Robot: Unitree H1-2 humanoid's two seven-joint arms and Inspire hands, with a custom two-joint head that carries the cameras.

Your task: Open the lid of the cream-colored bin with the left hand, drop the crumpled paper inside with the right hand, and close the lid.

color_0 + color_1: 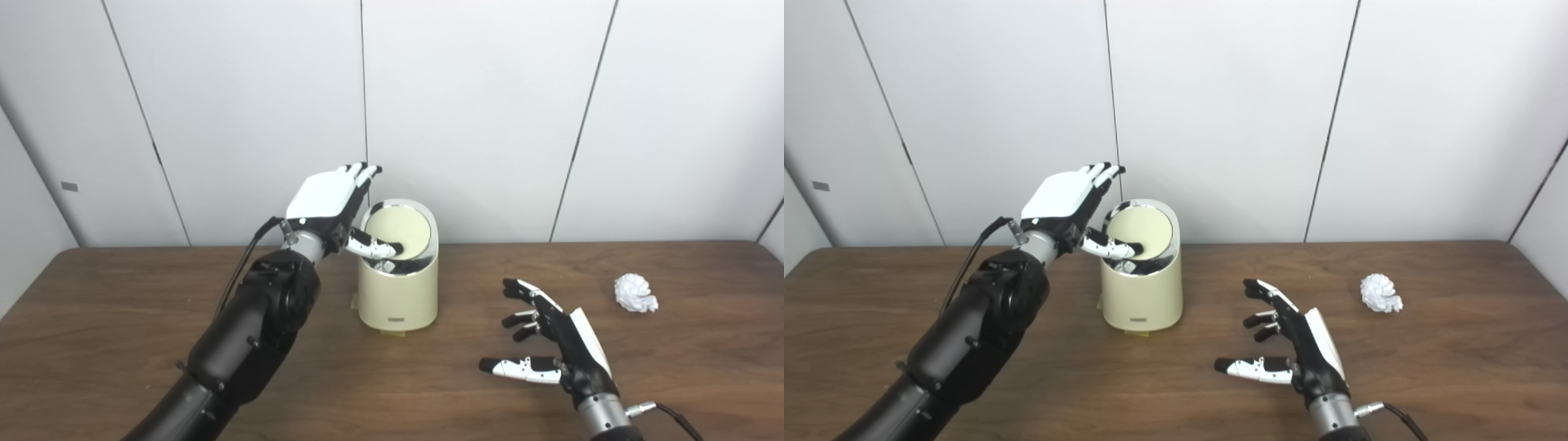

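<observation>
Under my left hand (331,199), its fingers spread and thumb pressing the tilted round lid (401,231), stands the smooth cream-colored bin (398,294). My right hand (551,343) hovers spread over the wooden table (122,318). Right of it, well apart, lies the white crumpled paper (636,293).

I see my left hand (1062,205) raised beside the cream-colored cylindrical bin (1142,288), thumb on its tilted round lid (1140,231). My right hand (1292,349) hovers spread and empty. The crumpled white paper ball (1380,293) lies toward the brown wooden table's (1176,392) right edge.
</observation>
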